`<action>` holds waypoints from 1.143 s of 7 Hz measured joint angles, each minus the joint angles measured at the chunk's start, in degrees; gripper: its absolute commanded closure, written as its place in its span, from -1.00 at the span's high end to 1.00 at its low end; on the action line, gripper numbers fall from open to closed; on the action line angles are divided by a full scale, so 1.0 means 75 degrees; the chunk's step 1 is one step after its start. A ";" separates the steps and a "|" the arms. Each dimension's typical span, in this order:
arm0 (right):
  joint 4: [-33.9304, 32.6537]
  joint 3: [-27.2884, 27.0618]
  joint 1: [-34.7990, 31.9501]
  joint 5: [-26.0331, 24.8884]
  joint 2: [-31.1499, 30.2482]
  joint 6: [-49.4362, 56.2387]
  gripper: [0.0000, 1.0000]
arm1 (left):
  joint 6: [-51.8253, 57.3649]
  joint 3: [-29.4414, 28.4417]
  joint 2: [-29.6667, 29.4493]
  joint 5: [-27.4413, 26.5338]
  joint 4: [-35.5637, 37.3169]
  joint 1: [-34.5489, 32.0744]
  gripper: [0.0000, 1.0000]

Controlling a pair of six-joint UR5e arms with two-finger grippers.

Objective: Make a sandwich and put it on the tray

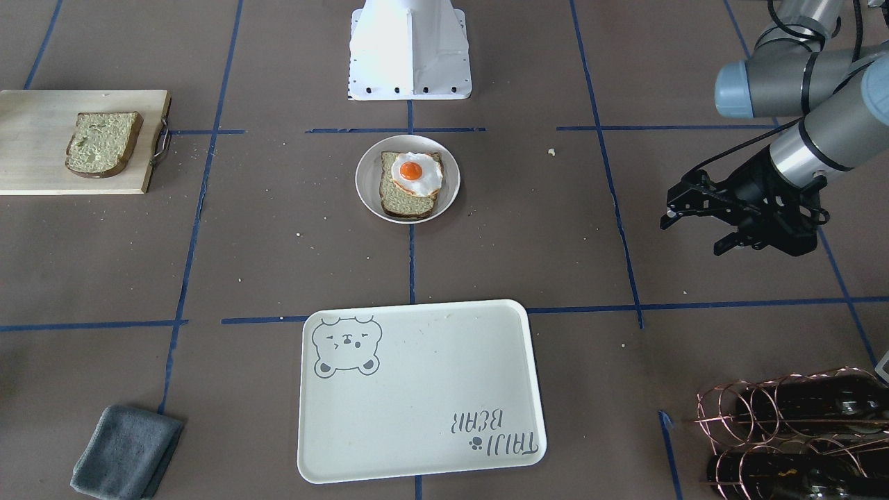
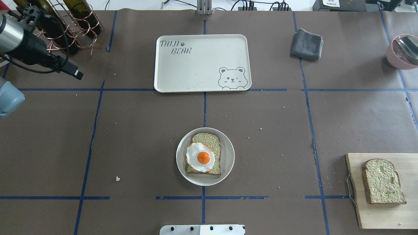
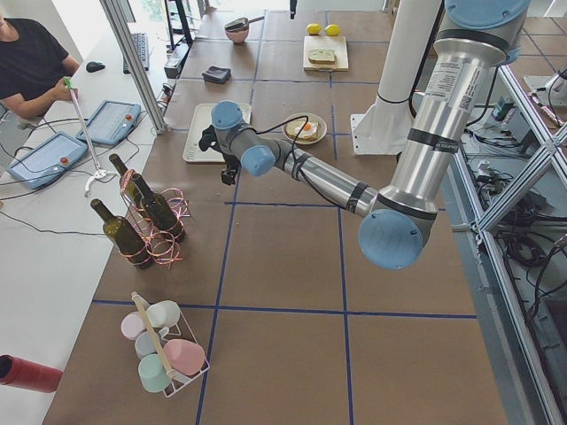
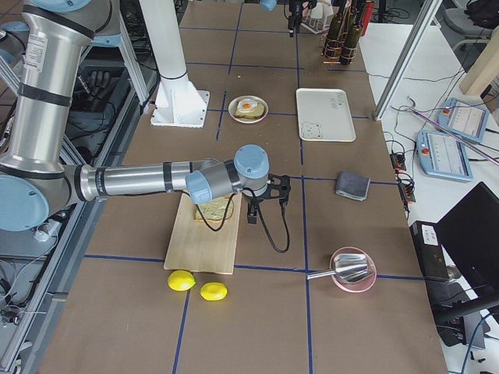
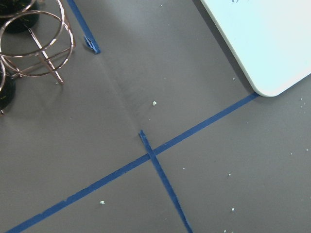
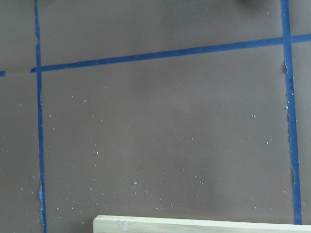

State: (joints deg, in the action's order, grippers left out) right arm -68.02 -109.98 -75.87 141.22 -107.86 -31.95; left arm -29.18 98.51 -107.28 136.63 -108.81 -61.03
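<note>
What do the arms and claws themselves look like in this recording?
The left arm and right arm are silver-grey tubes with pale blue joint caps. The left arm bears a printed label. Black cables loop to the black left claw and right claw.

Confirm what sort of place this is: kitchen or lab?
Probably a robotics lab workcell, not a kitchen. The table is gridded with blue tape, an operator sits at a side desk with teach pendants, and the left arm reaches over the table.
</note>
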 measured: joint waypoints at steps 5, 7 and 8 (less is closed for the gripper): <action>0.3760 0.0051 0.2928 -0.1852 -0.1742 -0.3077 0.98 | -0.2097 0.0434 -0.0197 -0.0780 -0.0369 0.0957 1.00; 0.4449 0.0245 0.3959 -0.2615 -0.1827 -0.3980 0.90 | -0.2304 0.0443 -0.0264 -0.1001 -0.0395 0.1074 1.00; 0.4691 0.0381 0.4287 -0.2817 -0.1833 -0.4187 0.81 | -0.2330 0.0445 -0.0267 -0.1027 -0.0398 0.1091 1.00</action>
State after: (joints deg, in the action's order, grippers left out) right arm -32.84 -107.12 -43.71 120.09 -121.61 -63.35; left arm -46.66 101.85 -109.28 128.93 -111.79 -52.85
